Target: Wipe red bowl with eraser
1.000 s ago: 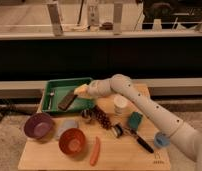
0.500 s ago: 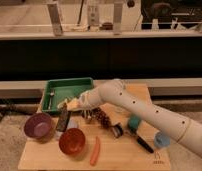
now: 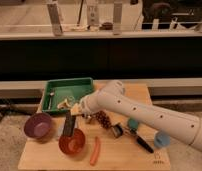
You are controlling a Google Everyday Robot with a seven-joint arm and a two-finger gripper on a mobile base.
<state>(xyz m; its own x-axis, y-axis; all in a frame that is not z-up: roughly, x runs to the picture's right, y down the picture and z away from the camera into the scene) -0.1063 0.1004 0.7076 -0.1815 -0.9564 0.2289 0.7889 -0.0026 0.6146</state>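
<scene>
Camera view: the gripper sits at the end of the white arm, just over the near edge of the green tray, and it is clamped on the eraser, which hangs down as a dark upright block. The eraser's lower end reaches the far rim of the red bowl (whether it touches the rim or hovers just above, I cannot tell). The red bowl stands on the wooden table, with the purple bowl just to its left and an orange carrot-like stick just to its right
</scene>
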